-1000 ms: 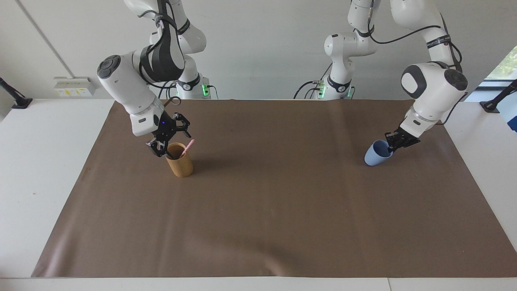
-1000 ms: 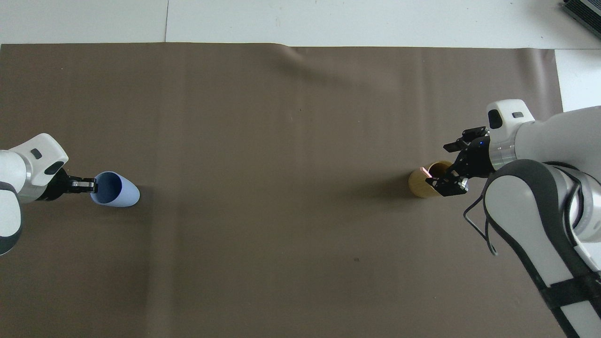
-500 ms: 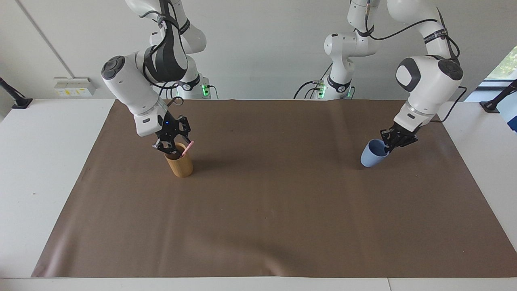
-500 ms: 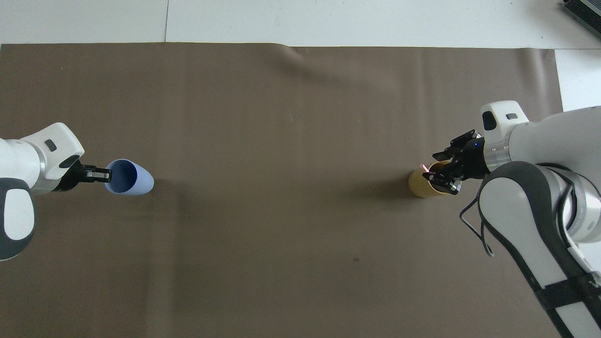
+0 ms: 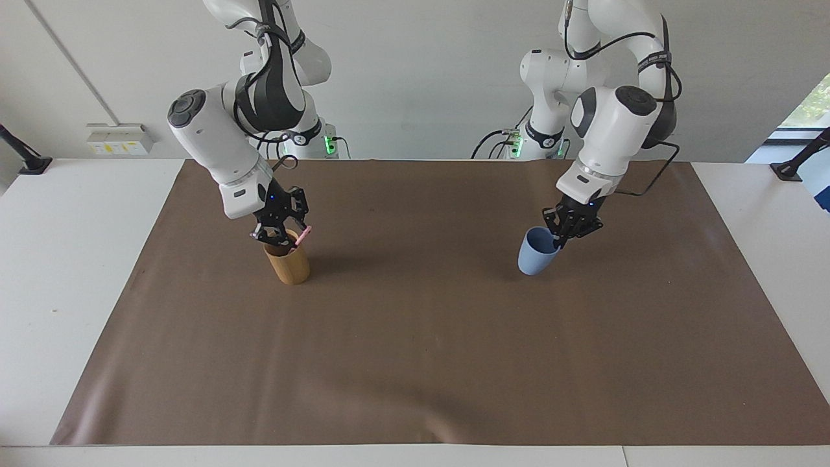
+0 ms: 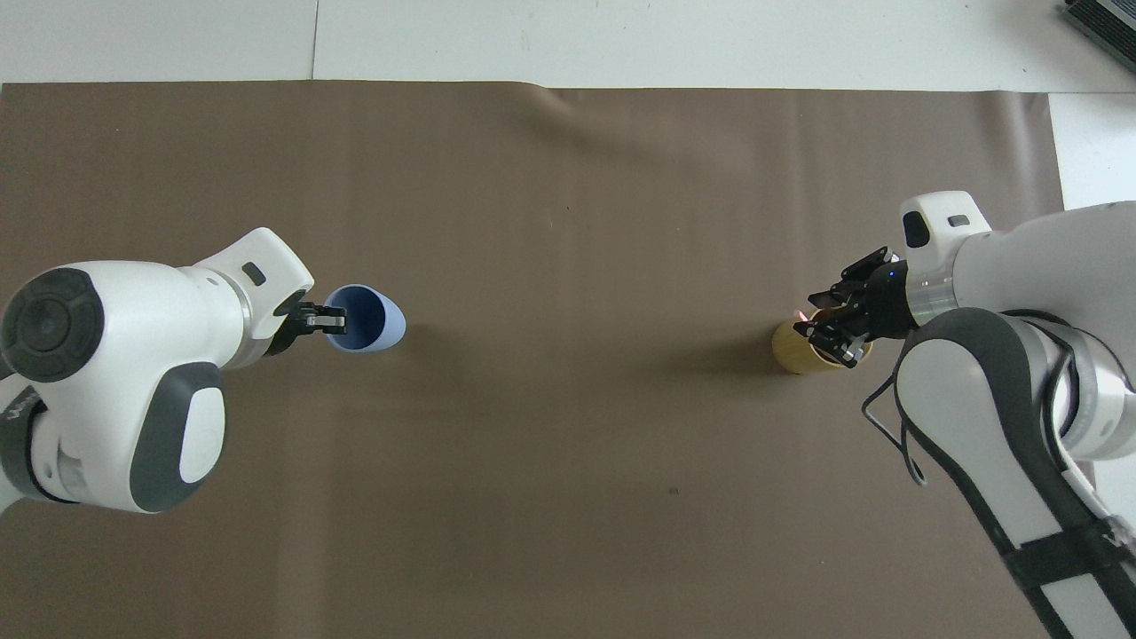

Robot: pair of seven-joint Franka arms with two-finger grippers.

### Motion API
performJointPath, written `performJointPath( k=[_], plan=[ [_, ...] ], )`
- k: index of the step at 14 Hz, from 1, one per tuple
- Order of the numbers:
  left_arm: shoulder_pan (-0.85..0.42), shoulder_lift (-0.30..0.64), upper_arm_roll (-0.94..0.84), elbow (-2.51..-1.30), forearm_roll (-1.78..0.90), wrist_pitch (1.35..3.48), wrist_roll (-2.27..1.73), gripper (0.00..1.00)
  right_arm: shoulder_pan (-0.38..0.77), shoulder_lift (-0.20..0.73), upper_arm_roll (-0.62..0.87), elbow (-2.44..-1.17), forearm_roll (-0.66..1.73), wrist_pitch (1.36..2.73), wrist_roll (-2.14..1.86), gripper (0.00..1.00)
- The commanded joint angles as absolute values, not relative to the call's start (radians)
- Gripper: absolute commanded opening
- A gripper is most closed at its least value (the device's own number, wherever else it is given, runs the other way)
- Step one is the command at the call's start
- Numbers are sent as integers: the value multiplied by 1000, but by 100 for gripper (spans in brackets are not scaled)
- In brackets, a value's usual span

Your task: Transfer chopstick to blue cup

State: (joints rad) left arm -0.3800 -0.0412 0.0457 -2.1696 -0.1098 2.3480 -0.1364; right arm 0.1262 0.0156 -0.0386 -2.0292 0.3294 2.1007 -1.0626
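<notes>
Chopstick [image 5: 302, 237], thin and pink, leans inside the tan bamboo cup [image 5: 287, 261], its rounded top poking out over the rim on the side toward the blue cup [image 5: 537, 251]. The right tool [image 5: 280, 234] sits at the bamboo cup's mouth beside the stick; how far its fingers have closed, and whether they have the stick at all, I cannot tell. The left tool [image 5: 559, 237] is shut on the blue cup's rim and holds that cup tilted, seemingly off the brown mat [image 5: 415, 363] that covers the desk, well apart from the bamboo cup toward the left arm's end. The likeliest trouble, as I judge it, is at the bamboo cup: a finger pressing on its rim or inner wall could tip or drag the tall, narrow cup, and a pinch near the stick's very top could let it swivel or slip back in. A rim-only hold on the tilted blue cup could also let it rotate or drop, and a slanted mouth makes a poor target for a thin stick. The facing view shows heights: the pink tip above the rim and the blue cup's tilt. The overhead view instead looks into the blue cup's open mouth, but there the right tool covers most of the bamboo cup's opening and only a speck of pink shows.
</notes>
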Motion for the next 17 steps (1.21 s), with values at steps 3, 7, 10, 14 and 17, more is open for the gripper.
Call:
performJointPath(
  k=[3, 7, 10, 14, 17],
  plan=[
    [-584, -15, 66, -2181, -114, 2428, -358, 0, 127, 17, -40, -2040, 356, 2125, -1072, 22],
    [-716, 31, 66, -2134, -71, 2434, -496, 0, 124, 26, -40, -2025, 356, 2114, -1074, 5],
    [-770, 118, 66, -2051, -3, 2421, -667, 0, 114, 32, -40, -2003, 354, 2086, -1072, 0],
    [-784, 123, 60, -2046, -3, 2361, -672, 0, 114, 41, -41, -1956, 341, 2045, -1045, 0],
    [-787, 120, 58, -2048, -3, 2347, -667, 16, 114, 40, -41, -1936, 339, 2022, -990, 0]
  ],
)
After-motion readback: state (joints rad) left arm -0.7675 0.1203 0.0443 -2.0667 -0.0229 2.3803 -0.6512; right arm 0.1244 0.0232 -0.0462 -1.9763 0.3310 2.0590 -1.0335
